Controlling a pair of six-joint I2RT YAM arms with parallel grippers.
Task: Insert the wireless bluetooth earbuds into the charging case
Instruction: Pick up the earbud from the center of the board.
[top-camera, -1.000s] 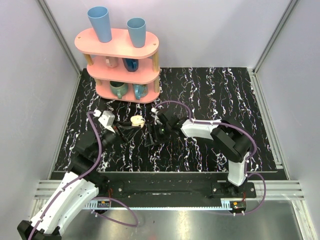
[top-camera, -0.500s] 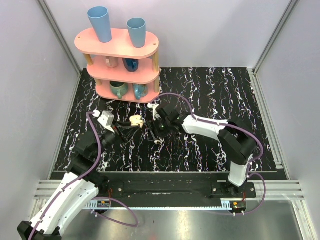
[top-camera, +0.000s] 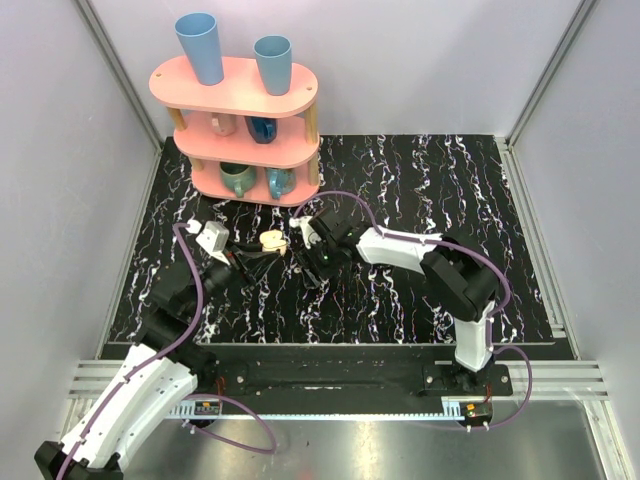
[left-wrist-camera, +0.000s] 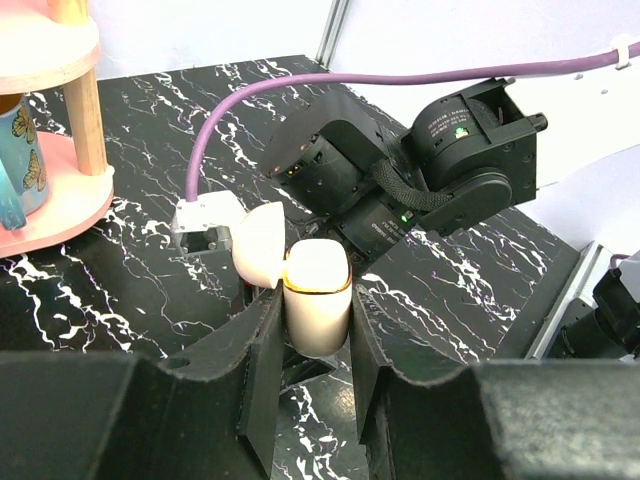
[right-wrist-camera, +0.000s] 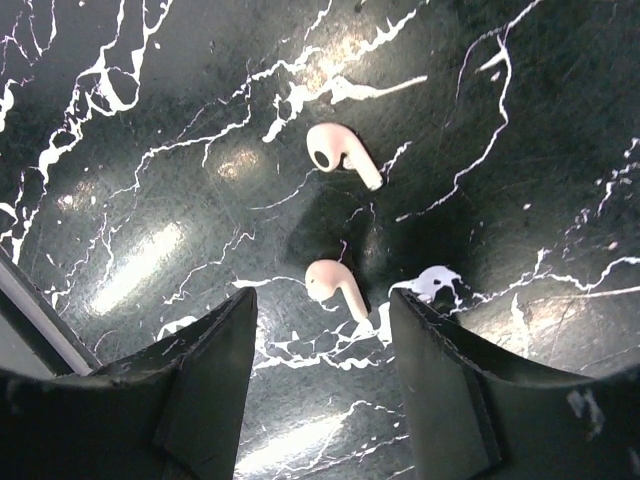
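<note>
Left gripper (left-wrist-camera: 315, 340) clenched on open charging case (left-wrist-camera: 318, 285), frame centre. Right gripper (right-wrist-camera: 320, 335): jaws spread above two earbuds (right-wrist-camera: 340, 155) lying apart on black marble tabletop (right-wrist-camera: 150, 150).

The charging case (left-wrist-camera: 318, 290) stands upright between the left jaws, touching both, with its lid (left-wrist-camera: 258, 245) open just to the left of its body. Two earbuds lie on the bench (right-wrist-camera: 130, 150) below the right jaws: the nearer earbud (right-wrist-camera: 333, 285) between the two tips, the other earbud (right-wrist-camera: 340, 153) just beyond them. The shelf (top-camera: 235, 95) stands well behind both jaws.
</note>
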